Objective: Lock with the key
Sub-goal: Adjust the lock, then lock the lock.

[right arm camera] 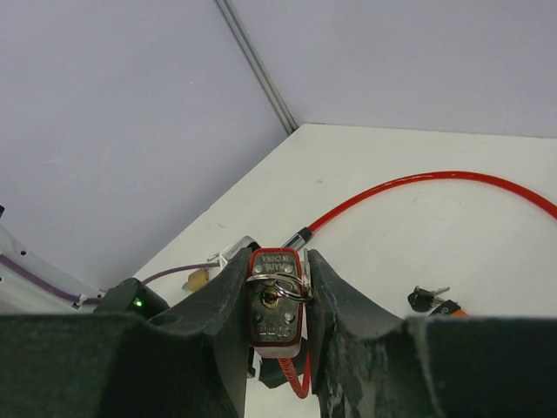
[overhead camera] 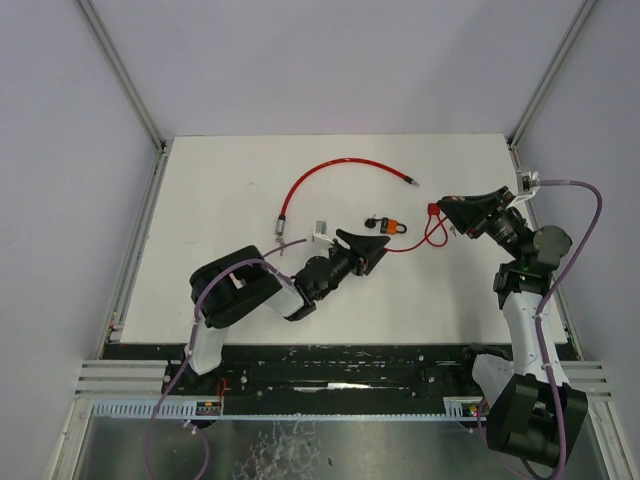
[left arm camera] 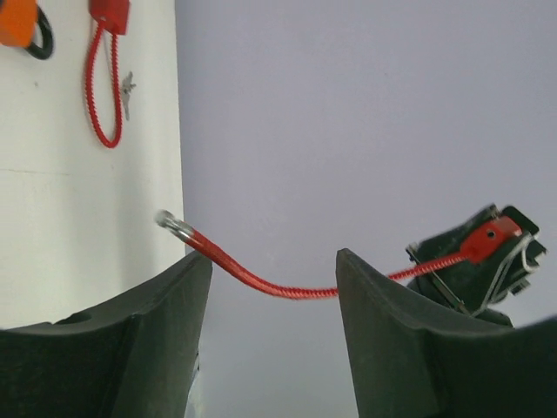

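The right gripper clamps the padlock, keyhole outward; another padlock's keys lie on the table by the left gripper, jaws parted, seemingly empty; nothing inserted yet.

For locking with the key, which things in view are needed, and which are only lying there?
Needed:
- padlock, gripped by the right fingers
- its key
- thin red cord, the padlock's own cable, its metal end at the left fingers

Only lying there:
- thick red cable
- orange padlock with its own keys
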`<state>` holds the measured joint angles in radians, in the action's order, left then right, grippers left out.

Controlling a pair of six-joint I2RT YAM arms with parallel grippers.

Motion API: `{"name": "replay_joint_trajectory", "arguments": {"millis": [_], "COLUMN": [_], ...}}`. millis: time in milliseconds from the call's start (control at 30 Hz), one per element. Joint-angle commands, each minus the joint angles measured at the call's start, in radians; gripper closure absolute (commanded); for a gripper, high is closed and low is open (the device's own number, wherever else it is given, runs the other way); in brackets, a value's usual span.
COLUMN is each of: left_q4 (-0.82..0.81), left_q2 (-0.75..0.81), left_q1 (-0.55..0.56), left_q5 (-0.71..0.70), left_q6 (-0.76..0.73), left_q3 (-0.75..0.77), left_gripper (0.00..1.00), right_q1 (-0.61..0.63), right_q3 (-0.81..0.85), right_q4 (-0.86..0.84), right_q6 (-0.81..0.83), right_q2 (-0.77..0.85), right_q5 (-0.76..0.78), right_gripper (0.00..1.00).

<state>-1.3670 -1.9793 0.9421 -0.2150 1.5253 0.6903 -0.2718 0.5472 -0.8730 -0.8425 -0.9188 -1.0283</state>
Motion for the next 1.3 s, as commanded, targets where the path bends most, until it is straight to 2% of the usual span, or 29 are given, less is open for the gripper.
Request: {"name": "replay_joint_trajectory", "arguments": {"millis": [0,167,433,633,833,933,1267], "left_q4": [0.037,0.041,0.067,0.056,0.067,0.063,0.071], "left_q2": [-0.048,-0.054,-0.029,-0.046,-0.052,-0.05,-0.045], "left_q1": [0.003,0.004,0.025,0.028,0.028,0.026,-0.004], "left_q5": [-0.074,-0.081,-0.106,-0.106,-0.107,-0.119,-0.13], "left_q6": [0.072,0.075,0.071,0.087,0.084,0.071,0.011], "left_q3": [0.046,0.064,0.075,0.107,0.128,0.125,0.113], "left_gripper": [0.44,0.5,0.51,0.62,0.64,0.72,0.73], "right_q1": [-0.008,-0.008,-0.007,-0.009,-0.007,-0.008,-0.008], "right_q3": [0.007,0.001,-0.037,-0.072,-0.08,-0.08,-0.077], "right_q4": [-0.06,-0.051,-0.084,-0.144,-0.164,-0.161,-0.138], "right_q6": [-0.023,-0.021,-0.036,-0.058,-0.063,-0.052,-0.02], "right_q2": [0.023,0.021,0.011,0.009,0.013,0.022,0.027], "right_q5": [0.036,0.048,0.09,0.109,0.097,0.095,0.089], "right_gripper": [1.0,1.0,1.0,1.0,1.0,1.0,1.0]}}
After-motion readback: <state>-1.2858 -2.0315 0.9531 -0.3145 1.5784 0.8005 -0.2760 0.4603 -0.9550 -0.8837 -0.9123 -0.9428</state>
